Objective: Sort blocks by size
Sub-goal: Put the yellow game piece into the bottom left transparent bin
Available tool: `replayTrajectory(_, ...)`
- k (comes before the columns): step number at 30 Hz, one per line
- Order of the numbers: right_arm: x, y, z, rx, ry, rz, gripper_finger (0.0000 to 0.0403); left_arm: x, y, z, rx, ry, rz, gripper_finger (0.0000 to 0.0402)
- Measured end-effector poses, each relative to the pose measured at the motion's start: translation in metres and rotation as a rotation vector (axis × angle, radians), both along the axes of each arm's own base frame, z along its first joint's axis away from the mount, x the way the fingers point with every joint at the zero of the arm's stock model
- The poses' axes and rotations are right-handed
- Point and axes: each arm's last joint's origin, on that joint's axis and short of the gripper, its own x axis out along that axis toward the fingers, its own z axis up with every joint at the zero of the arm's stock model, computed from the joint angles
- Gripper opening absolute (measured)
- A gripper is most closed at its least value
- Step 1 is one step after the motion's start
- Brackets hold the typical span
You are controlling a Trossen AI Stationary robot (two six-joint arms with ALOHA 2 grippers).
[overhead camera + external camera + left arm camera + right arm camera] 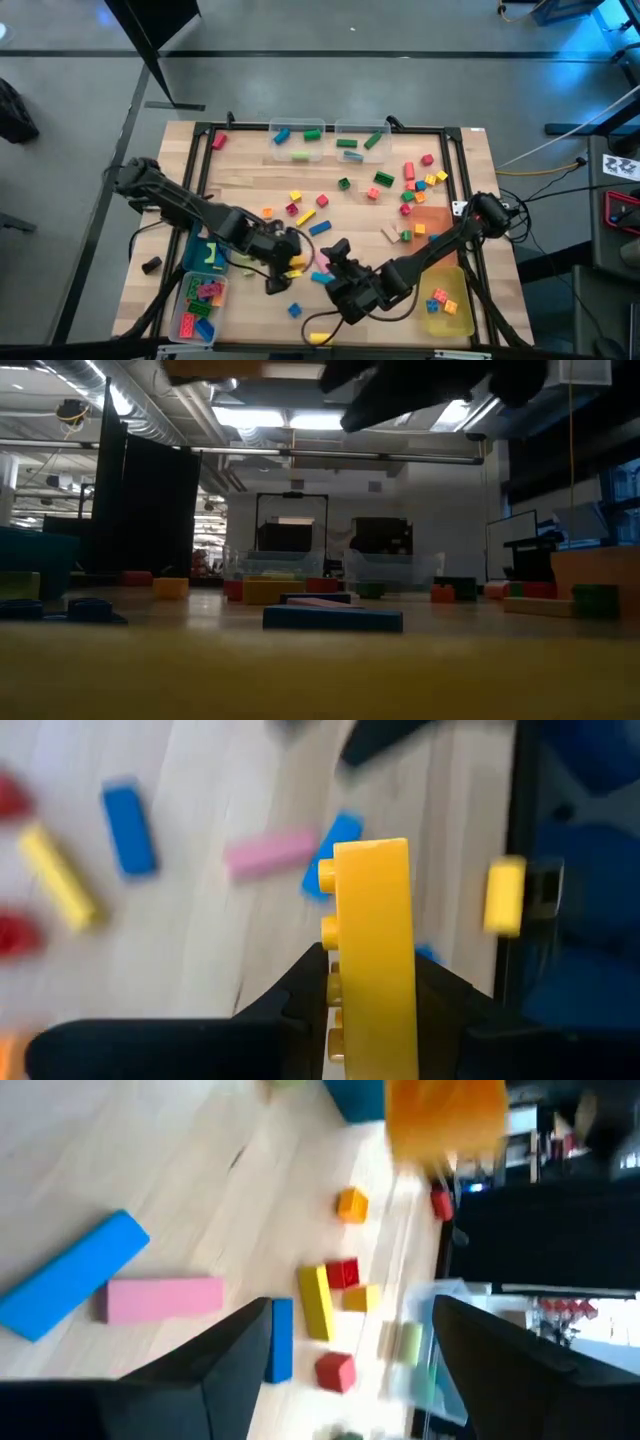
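My left gripper [288,262] is shut on a yellow studded bar [372,940], near the table's front middle and above the tabletop. My right gripper [335,252] is open and empty just to its right; in its wrist view [350,1370] its fingers stand over loose blocks. A pink bar [165,1298] and a blue bar [70,1272] lie flat on the wood beside each other, and they also show in the low view [333,617]. Many other small blocks [415,185] lie scattered over the table's right and middle. My left gripper pinches the yellow bar's two broad sides [385,995] between its two fingers [300,995], toward one end of the bar. The bar sticks out beyond the fingertips, with its studs [327,875] to one side. It is lifted clear of the table.
Two clear bins [298,135] with a few blocks stand at the far edge. A blue bin [205,255] and a clear bin of blocks [200,300] stand at the front left. A yellow bin [447,300] and an orange bin [432,215] are at the front right.
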Motion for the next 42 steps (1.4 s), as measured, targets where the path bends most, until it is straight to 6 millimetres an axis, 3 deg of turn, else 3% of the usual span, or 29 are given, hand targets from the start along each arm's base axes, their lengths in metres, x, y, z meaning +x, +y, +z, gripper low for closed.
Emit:
replayTrajectory(6,-0.012,-0.027,0.015,0.106,0.035,-0.156,0.0280,-0.054,-0.003,0.014,-0.047,0.273,-0.022,0.0080)
replayTrajectory(11,-0.022,-0.063,0.022,0.195,0.111,-0.364,0.0280,-0.094,-0.023,0.014,-0.052,0.501,0.072,0.0080)
replayTrajectory(22,-0.027,-0.148,0.002,0.169,0.319,-0.692,0.0280,-0.155,-0.086,0.005,-0.057,0.575,0.263,0.0094)
replayTrajectory(27,-0.045,-0.186,0.010,0.183,0.334,-0.797,0.0280,-0.169,-0.107,-0.010,-0.003,0.602,0.298,0.0102)
replayTrajectory(33,-0.082,-0.228,0.020,0.326,0.265,-0.916,0.0280,-0.169,-0.123,-0.032,0.075,0.626,0.327,0.0106)
replayTrajectory(38,-0.114,-0.260,0.005,0.442,0.188,-1.024,0.0280,-0.165,-0.131,-0.049,0.140,0.645,0.346,0.0107)
replayTrajectory(42,-0.128,-0.281,-0.015,0.560,0.147,-1.107,0.0280,-0.162,-0.134,-0.059,0.180,0.657,0.339,0.0108)
